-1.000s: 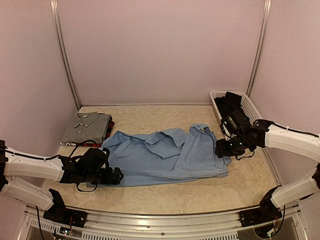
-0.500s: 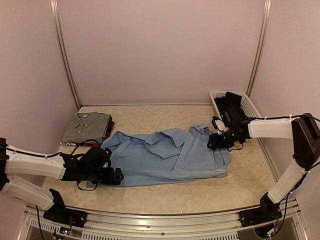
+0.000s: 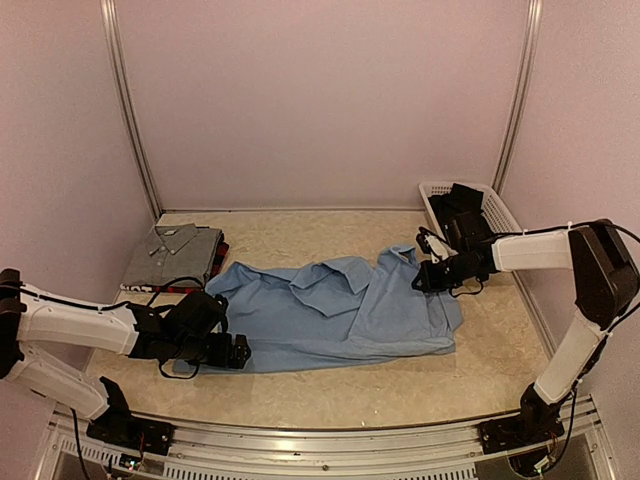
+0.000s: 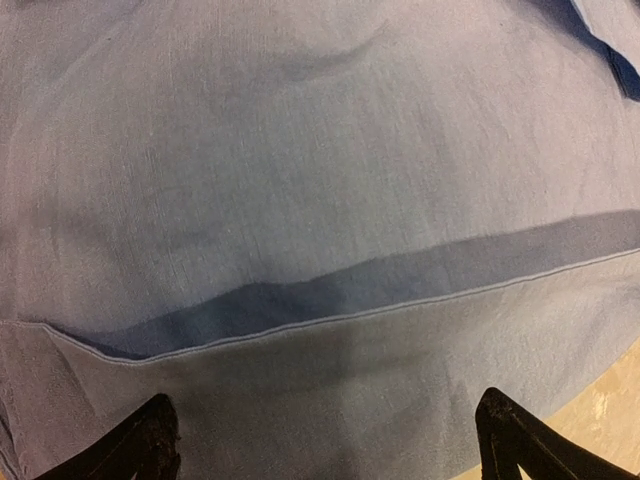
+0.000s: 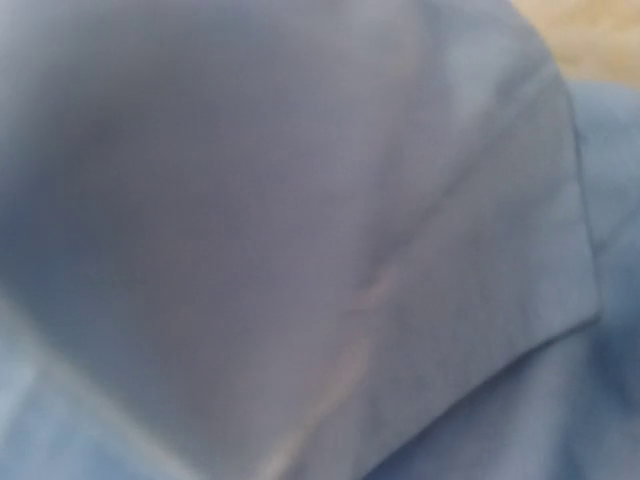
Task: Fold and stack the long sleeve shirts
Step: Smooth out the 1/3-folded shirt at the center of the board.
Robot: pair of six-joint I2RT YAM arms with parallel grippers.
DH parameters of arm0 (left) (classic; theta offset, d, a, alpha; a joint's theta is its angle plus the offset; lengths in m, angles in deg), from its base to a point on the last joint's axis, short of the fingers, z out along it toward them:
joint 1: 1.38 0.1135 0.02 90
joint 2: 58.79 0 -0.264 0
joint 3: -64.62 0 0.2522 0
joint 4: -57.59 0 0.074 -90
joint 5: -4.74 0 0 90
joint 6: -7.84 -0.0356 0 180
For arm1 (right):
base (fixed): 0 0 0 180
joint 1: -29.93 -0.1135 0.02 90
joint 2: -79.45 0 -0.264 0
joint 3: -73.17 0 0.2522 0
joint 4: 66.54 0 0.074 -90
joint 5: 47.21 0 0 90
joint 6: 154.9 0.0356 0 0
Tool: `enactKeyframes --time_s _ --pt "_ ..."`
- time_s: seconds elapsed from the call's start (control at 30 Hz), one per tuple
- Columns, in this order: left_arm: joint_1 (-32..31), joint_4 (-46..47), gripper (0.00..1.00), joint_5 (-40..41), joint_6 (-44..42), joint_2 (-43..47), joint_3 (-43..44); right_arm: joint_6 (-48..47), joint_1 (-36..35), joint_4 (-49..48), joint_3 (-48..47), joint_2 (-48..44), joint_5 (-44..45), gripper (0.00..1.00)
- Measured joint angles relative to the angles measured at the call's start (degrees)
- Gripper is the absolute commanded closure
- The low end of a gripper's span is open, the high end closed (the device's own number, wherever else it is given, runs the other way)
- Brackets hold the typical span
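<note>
The left claw sits low at the near-left part of the bench, its fingers spread wide apart. In the left wrist view the two black fingertips stand at either side of the frame with nothing between them but the cloth below. That cloth is the light blue shirt. Its stitched hem runs across the view, and a strip of bare bench shows at the lower right corner.

The right claw is pressed together. It lies at the far right end of the same shirt, by the collar. Its own camera is filled with blurred blue cloth very close to the lens, with a folded edge and a seam showing and a sliver of bench at the top right. The fingers themselves are hidden there, so I cannot tell whether any cloth is caught between them.

The light blue shirt is spread rumpled across the middle of the bench, from the left claw to the right one. Toward the far left corner a folded grey shirt lies collar up on top of a red-and-black plaid shirt, of which only the edges show. In the far right corner stands a white mesh basket holding dark cloth.
</note>
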Motion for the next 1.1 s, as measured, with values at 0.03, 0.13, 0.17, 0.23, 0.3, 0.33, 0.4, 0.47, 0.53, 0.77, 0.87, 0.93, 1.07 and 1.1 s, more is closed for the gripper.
enactKeyframes --time_s 0.03,0.13,0.17,0.23,0.3,0.33,0.4,0.47,0.53,0.77,0.87,0.93,1.07,1.1 --pt "0.0 0.11 0.01 0.02 -0.02 -0.11 0.02 -0.15 0.17 0.07 -0.55 0.35 -0.31 1.0" --pt "0.0 0.42 0.01 0.22 -0.04 -0.35 0.04 -1.07 0.61 1.25 -2.91 0.68 -0.37 1.0" --pt "0.0 0.52 0.01 0.28 -0.04 -0.39 0.04 -1.55 0.68 1.77 -4.07 0.68 -0.31 1.0" --pt "0.0 0.72 0.01 0.39 -0.04 -0.52 0.04 -2.4 0.98 2.4 -6.21 0.68 -0.04 1.0" --pt "0.0 0.96 0.01 0.42 -0.04 -0.66 0.04 -3.61 1.31 3.06 -8.46 0.68 0.04 1.0" --pt "0.0 1.2 0.01 0.46 -0.09 -0.81 0.04 -4.33 1.53 3.45 -9.55 0.68 0.0 1.0" --pt "0.0 1.66 0.01 0.59 -0.13 -1.07 0.04 -5.79 1.92 4.33 -11.41 0.68 -0.28 1.0" --pt "0.0 2.14 0.01 0.74 -0.13 -1.29 0.04 -7.56 2.25 4.81 -12.81 0.68 -0.94 1.0" --pt "0.0 2.43 0.01 0.76 -0.13 -1.36 0.04 -9.4 2.36 4.85 -13.31 0.68 -1.92 1.0" --pt "0.0 3.08 0.01 0.85 -0.13 -1.64 0.02 -13.84 2.38 4.52 -13.44 0.68 -5.44 1.0" --pt "0.0 3.32 0.01 0.87 -0.15 -1.77 0.02 -15.02 2.38 3.61 -13.31 0.68 -5.51 0.98" --pt "0.0 3.52 0.01 0.9 -0.15 -1.88 0.02 -15.56 2.38 2.86 -13.16 0.68 -5.25 0.98" --pt "0.0 3.93 0.01 0.96 -0.15 -2.05 0.02 -16.5 2.38 1.2 -12.41 0.66 -3.72 0.97" --pt "0.0 3.98 0.01 0.96 -0.15 -2.05 0.02 -16.72 2.38 0.79 -12.31 0.68 -3.3 0.96"
